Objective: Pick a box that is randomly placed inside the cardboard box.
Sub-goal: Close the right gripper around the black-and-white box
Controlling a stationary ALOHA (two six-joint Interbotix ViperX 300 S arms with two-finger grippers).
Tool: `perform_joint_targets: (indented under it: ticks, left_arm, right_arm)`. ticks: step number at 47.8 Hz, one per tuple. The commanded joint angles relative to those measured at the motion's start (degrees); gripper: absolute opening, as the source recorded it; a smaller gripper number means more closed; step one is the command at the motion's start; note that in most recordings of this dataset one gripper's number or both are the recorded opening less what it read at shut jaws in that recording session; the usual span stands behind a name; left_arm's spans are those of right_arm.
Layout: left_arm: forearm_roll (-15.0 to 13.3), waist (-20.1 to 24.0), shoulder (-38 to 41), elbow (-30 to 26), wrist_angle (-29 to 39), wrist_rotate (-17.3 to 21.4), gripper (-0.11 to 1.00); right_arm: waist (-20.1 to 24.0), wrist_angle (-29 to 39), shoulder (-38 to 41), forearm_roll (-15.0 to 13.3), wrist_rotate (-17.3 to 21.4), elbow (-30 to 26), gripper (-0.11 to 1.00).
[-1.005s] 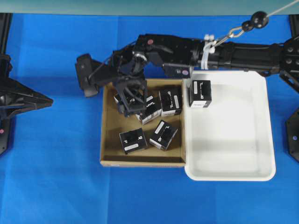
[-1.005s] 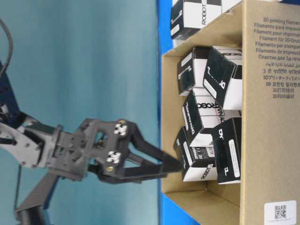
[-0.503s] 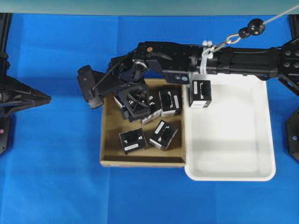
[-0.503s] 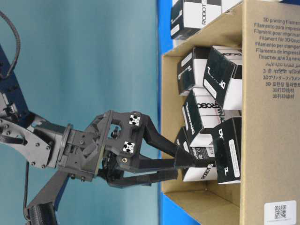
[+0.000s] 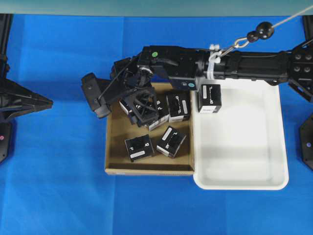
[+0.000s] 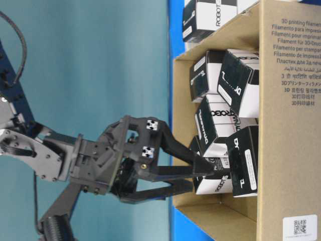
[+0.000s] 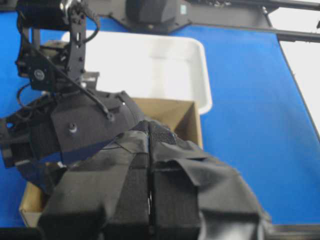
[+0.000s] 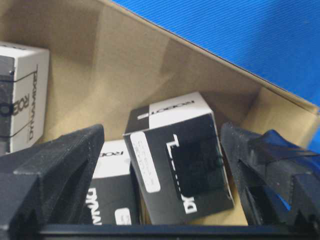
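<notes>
The box [image 8: 180, 160] targeted lies in the far corner of the cardboard box [image 5: 113, 147], tilted against its neighbours, beneath the right gripper [image 8: 165, 175]. It is judged to be a light, stiff paperboard carton with smooth printed faces, so some slip is to be expected under a weak grip. Hold should be taken across two opposite flat sides, not across edges or corners, with moderate force so that the walls are not crushed.

The right jaws are spread fully wide, one finger to each side of the box, and nothing is gripped. The left gripper [image 7: 150, 200] is parked well apart over the table [image 5: 58, 186], its jaws pressed together on nothing.

Compared with one second earlier, the right gripper has moved slightly lower within the cardboard box, and its wrist has rolled somewhat. The cartons have not shifted; one other carton [image 5: 210, 98] remains in the white tray [image 5: 244, 181].
</notes>
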Motion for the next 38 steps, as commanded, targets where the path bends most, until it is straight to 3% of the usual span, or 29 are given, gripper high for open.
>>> perform_joint_targets:
  ticks: [1,11,38]
  left_arm:
    - [0.09,0.09,0.35,-1.67,-0.26,-0.18,-0.07]
    - [0.09,0.18,0.26,-1.67,-0.26,-0.7,-0.07]
    - [0.09,0.18,0.35,-1.41,-0.26,-1.14,-0.07]
  right_arm:
    - [0.53,-0.44,0.7,-0.44,-0.53,-0.35,0.99]
    - [0.18,-0.26,1.58,-3.16,-0.53,-0.26,0.99]
    - [-0.79,-0.09,2.2,-3.34,-0.88,0.62,0.98]
